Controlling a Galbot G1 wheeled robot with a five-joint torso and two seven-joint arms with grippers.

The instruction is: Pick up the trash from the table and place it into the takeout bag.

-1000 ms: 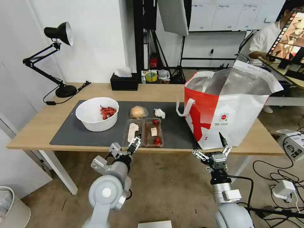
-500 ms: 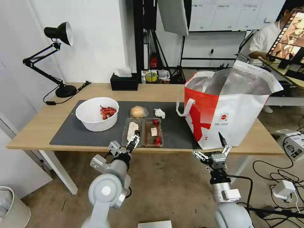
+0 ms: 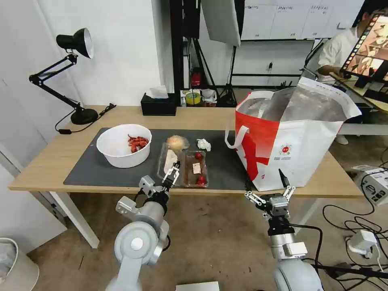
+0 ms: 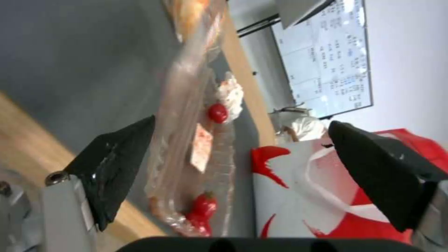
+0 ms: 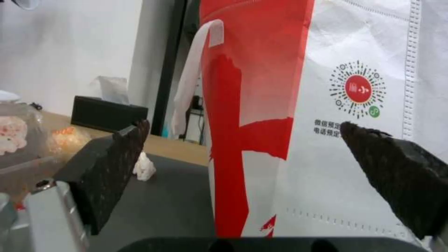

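Observation:
A clear hinged tray [image 3: 196, 169] with red scraps lies on the dark mat [image 3: 85, 165] near the table's [image 3: 48, 161] front edge. Its left half [image 3: 168, 157] is tilted up on edge. My left gripper [image 3: 173, 173] is open at the tray's near end, and in the left wrist view [image 4: 242, 123] the raised half [image 4: 184, 105] leans by one finger. Behind the tray lie a wrapped bun [image 3: 177, 142] and a crumpled tissue [image 3: 203, 144]. A white bowl [image 3: 117, 151] with red shells stands to the left. The red-and-white takeout bag [image 3: 291, 141] stands open at the right. My right gripper [image 3: 266, 185] hangs open above the table edge, in front of the bag [image 5: 327, 105].
A black tissue box [image 3: 158, 106] and a black desk lamp [image 3: 74, 44] stand along the table's back. Cables and a white box lie on the floor at the right. A bin [image 3: 10, 262] stands at the lower left.
My left gripper has pushed forward and up at the tray's near end. The tray's left half, flat before, now stands tilted up toward the hinge. The right arm has not moved.

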